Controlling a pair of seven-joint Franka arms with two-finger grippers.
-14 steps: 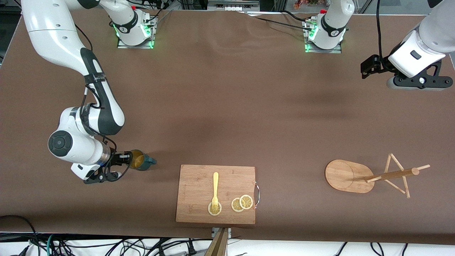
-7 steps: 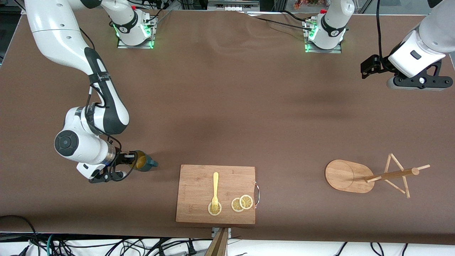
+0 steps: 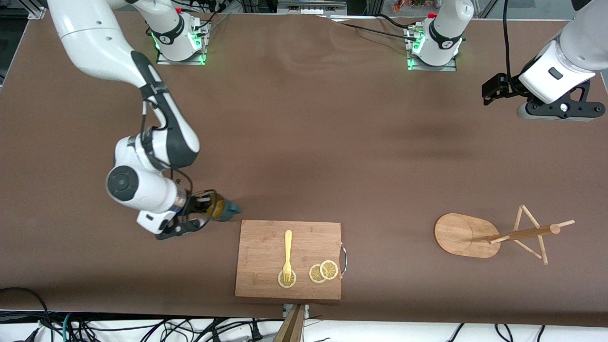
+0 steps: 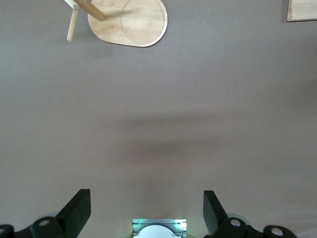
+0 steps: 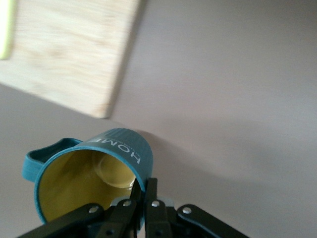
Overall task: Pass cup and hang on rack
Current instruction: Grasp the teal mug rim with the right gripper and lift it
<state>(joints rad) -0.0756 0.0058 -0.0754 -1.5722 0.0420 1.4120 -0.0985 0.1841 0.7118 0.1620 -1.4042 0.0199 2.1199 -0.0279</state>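
Note:
The cup is a dark teal mug with a mustard-yellow inside. My right gripper is shut on its rim and holds it tilted above the table, beside the cutting board's corner. In the right wrist view the cup shows pale lettering and its handle, with my right gripper pinching the wall. The rack lies toward the left arm's end of the table, its oval base also showing in the left wrist view. My left gripper is open and empty, waiting high over the table near its base.
A wooden cutting board lies near the front edge with a yellow fork and lemon slices on it. Its corner shows in the right wrist view.
My right gripper has carried the cup up and toward the left arm's end, to beside the cutting board's corner. The left arm has not moved.

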